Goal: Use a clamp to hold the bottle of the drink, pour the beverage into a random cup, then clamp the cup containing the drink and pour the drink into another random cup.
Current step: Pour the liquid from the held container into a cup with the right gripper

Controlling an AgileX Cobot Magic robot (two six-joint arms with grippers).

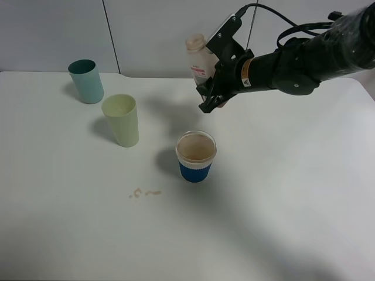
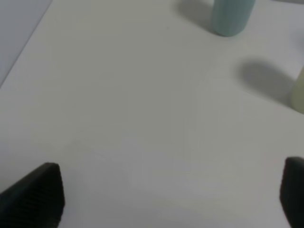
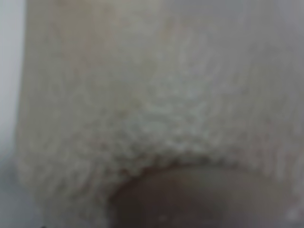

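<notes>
Above the table [image 1: 281, 205]: my right gripper [image 1: 207, 86] squeezes the bottle [image 1: 197, 58].
My left gripper [image 2: 171, 194]: jaws spread wide, holding nothing.

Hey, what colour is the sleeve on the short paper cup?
Blue; the paper cup shows best in the exterior high view.

Label on the bottle [image 1: 198, 61] — too blurred to read.
</notes>
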